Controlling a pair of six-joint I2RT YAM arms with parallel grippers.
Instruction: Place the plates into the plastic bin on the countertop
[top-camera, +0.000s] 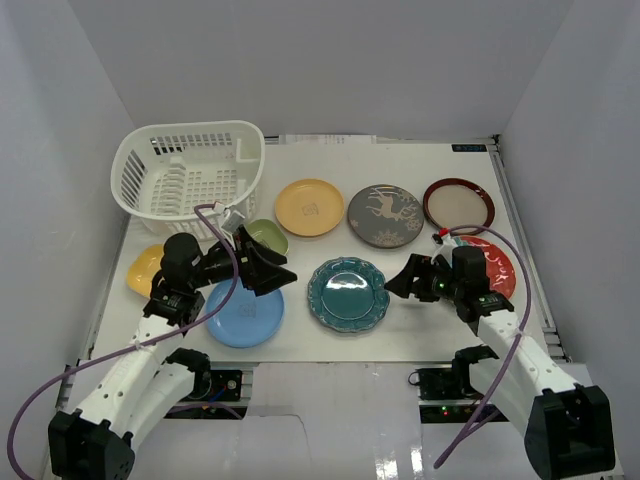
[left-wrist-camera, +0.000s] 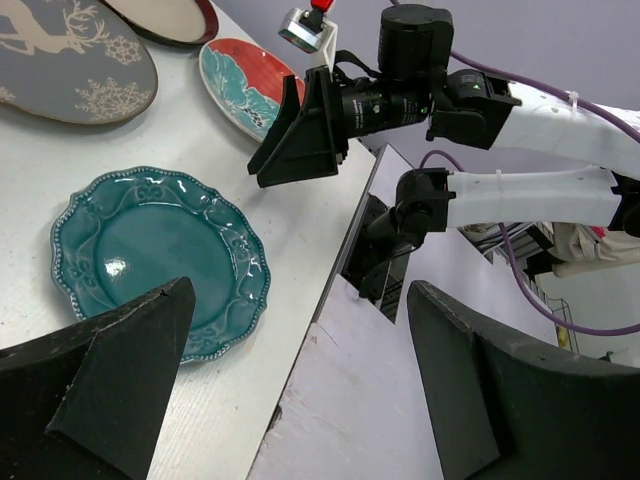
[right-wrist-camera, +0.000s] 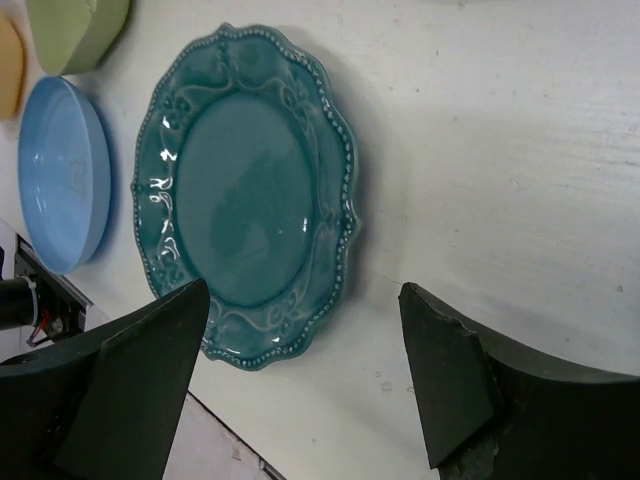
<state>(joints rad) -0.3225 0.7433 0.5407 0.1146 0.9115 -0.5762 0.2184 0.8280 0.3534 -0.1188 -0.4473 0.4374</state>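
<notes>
Several plates lie on the white countertop (top-camera: 420, 325): yellow (top-camera: 309, 207), grey with deer (top-camera: 385, 215), maroon-rimmed (top-camera: 459, 204), red-teal floral (top-camera: 497, 262) partly under my right arm, teal scalloped (top-camera: 347, 294), light blue (top-camera: 245, 315), small green (top-camera: 266, 236), small yellow (top-camera: 143, 268). The white plastic bin (top-camera: 190, 170) stands at the back left with no plate in it. My left gripper (top-camera: 275, 268) is open and empty, over the light blue plate's far edge. My right gripper (top-camera: 398, 280) is open and empty, just right of the teal plate (right-wrist-camera: 245, 190).
White walls enclose the countertop on three sides, with a metal rail (top-camera: 520, 240) along the right. The table's front edge (left-wrist-camera: 330, 270) runs just beyond the teal plate (left-wrist-camera: 155, 255). My right gripper shows in the left wrist view (left-wrist-camera: 300, 135).
</notes>
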